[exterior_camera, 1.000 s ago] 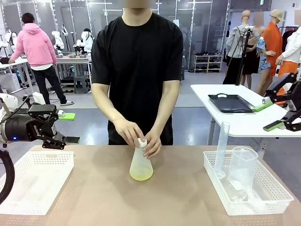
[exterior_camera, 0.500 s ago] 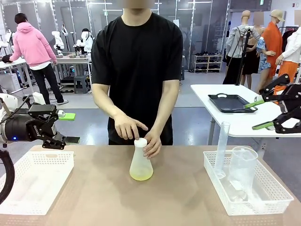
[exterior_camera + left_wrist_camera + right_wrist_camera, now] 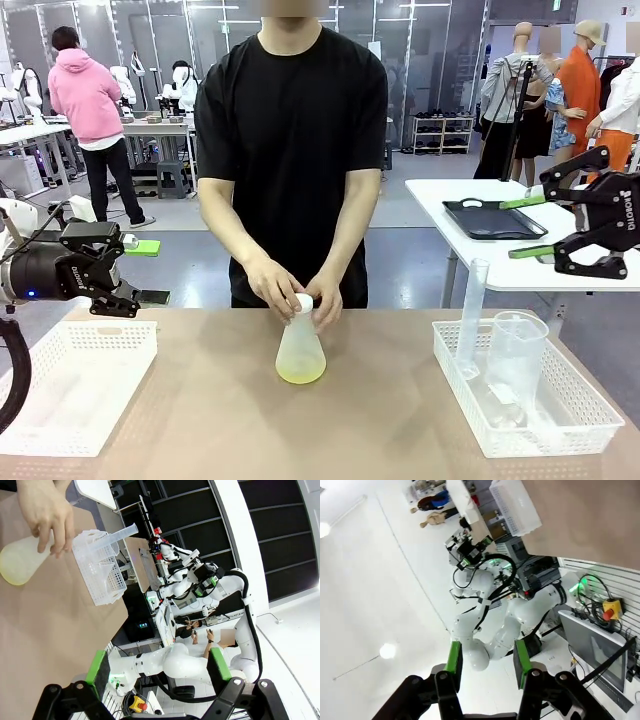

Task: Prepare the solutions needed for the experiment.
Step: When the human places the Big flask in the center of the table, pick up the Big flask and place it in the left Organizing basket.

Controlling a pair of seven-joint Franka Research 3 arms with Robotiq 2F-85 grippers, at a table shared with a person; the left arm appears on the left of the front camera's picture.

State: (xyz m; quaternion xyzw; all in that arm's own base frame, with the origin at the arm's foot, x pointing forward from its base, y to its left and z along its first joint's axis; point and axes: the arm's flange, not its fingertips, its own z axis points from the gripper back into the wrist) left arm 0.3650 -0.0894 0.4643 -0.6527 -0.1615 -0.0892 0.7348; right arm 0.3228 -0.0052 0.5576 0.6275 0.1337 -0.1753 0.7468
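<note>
A tan tabletop (image 3: 390, 430) is carrying, near the middle of its far edge, a translucent conical plastic flask (image 3: 300, 348), the fixed mark for everything here. Behind the flask a person in a black T-shirt (image 3: 290, 130) is standing with both arms angling down and in toward its neck. One hand (image 3: 268, 283) is closing over the top while the other hand (image 3: 326, 300) is cupping the neck from the side, apparently to steady the vessel as it is being capped.

A white plastic mesh basket (image 3: 105, 326) is lying well to the robot's left of the flask. A second white mesh basket (image 3: 545, 437) is lying well to its right, seemingly placed so that each arm has labware within reach.

The left gripper (image 3: 155, 272) is hovering above the far corner of the left-hand basket, wrist level, fingers pointing toward the flask and spread wide on nothing. The right gripper (image 3: 510, 228) is hanging higher than the flask and far to its right, jaws partly apart and empty. Both are probably being held clear to leave the person room.

In the right-hand basket a clear plastic beaker (image 3: 515, 360) is standing upright. A tall clear measuring cylinder (image 3: 472, 315) is standing on the beaker's flask side.

The pale yellow-green solution (image 3: 300, 375) is sitting as a shallow layer in the flask's base. A small white stopper (image 3: 302, 300) is showing between the person's fingers at the mouth.
</note>
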